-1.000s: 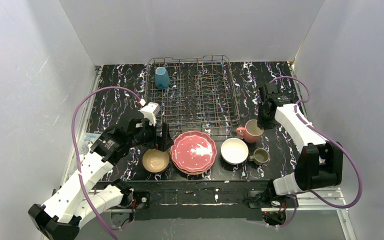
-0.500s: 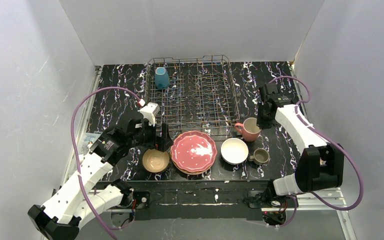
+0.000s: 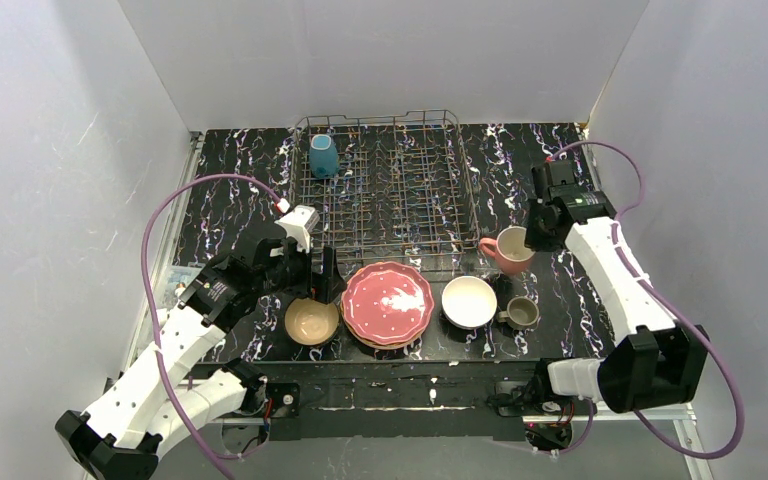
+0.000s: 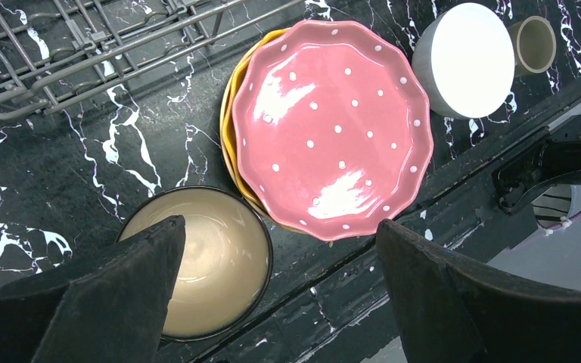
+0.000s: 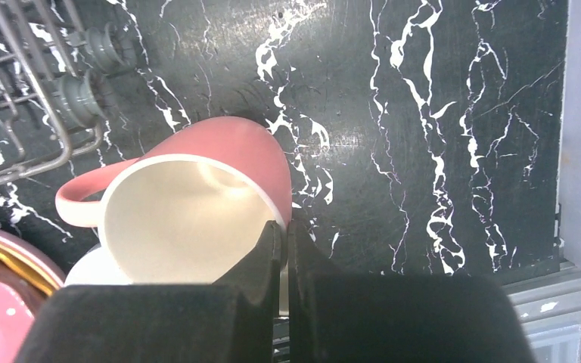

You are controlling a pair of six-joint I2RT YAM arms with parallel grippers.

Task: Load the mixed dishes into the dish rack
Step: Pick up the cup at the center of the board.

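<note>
Evidently the pink mug (image 5: 197, 200) is pinched by its rim between the closed fingers of the right gripper (image 5: 286, 231), one finger inside the cup and one outside. It appears to be tilted and raised off the table, just beside the near right corner of the dish rack (image 3: 400, 190) and partly above the white bowl (image 3: 469, 301).

A rim pinch this thin may let the mug swing, so the carry is best made slowly. The mug should be lifted well above the rack's wall before it is moved across, since its handle points toward the wires and could catch there. A free row of tines, away from the teal mug (image 3: 323, 155) in the far left corner, should be chosen. The fingers should be parted only once the mug is felt to rest.

The left gripper (image 4: 278, 225) is spread wide and holds nothing, above the tan bowl (image 4: 204, 261) and pink plate (image 4: 333, 128); it is best kept clear of the rack.
</note>
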